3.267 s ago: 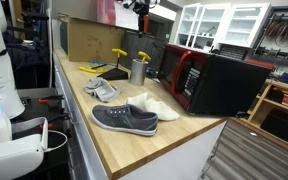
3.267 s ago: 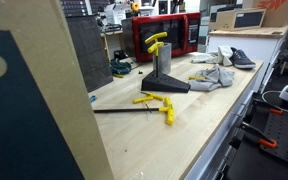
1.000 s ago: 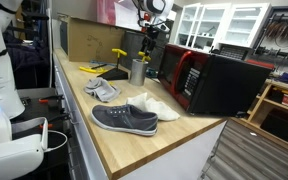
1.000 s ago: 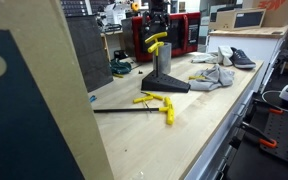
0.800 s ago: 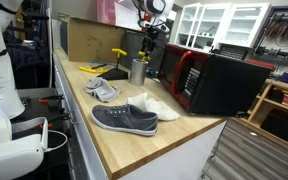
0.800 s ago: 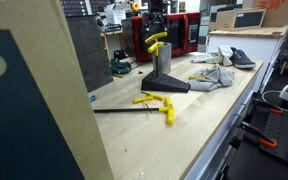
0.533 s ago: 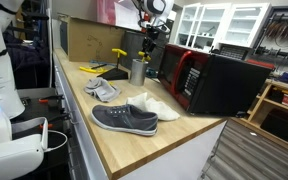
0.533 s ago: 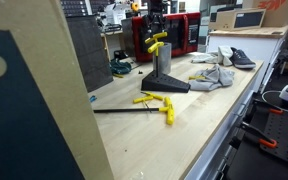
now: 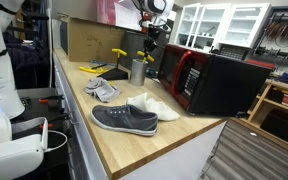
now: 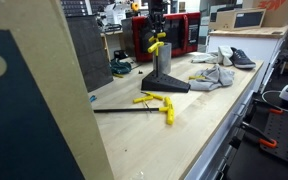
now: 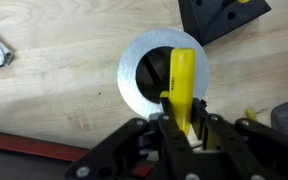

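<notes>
My gripper (image 11: 184, 122) hangs straight over a round metal cup (image 11: 134, 70) on the wooden bench. A yellow-handled tool (image 11: 182, 82) stands in the cup, and my two black fingers press on either side of its handle. In both exterior views the gripper (image 9: 147, 47) (image 10: 156, 37) sits just above the cup (image 9: 138, 71), closed on the yellow handle (image 9: 144, 57). The tool's lower part is hidden inside the cup.
A black wedge stand (image 11: 224, 15) (image 10: 170, 84) lies beside the cup. A red and black microwave (image 9: 209, 80) stands close behind. A grey shoe and a white cloth (image 9: 124, 119) (image 9: 154, 105) lie nearer the bench end. Yellow T-handle tools (image 10: 156, 100) lie on the wood.
The arm came down over the cup earlier; in the last second the jaws have closed in from wide open onto the yellow handle. The arm itself is now almost still.
</notes>
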Controlling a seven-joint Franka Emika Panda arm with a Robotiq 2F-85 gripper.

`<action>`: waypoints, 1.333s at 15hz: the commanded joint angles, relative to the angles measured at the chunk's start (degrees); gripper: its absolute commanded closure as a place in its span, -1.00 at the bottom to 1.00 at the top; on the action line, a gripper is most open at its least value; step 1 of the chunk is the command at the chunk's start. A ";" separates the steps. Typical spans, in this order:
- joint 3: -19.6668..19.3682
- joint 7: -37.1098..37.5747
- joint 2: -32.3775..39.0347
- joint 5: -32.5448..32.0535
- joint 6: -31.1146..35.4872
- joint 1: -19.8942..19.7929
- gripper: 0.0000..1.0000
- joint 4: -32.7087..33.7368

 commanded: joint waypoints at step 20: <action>0.29 24.12 -25.77 4.92 23.08 1.82 0.88 -21.27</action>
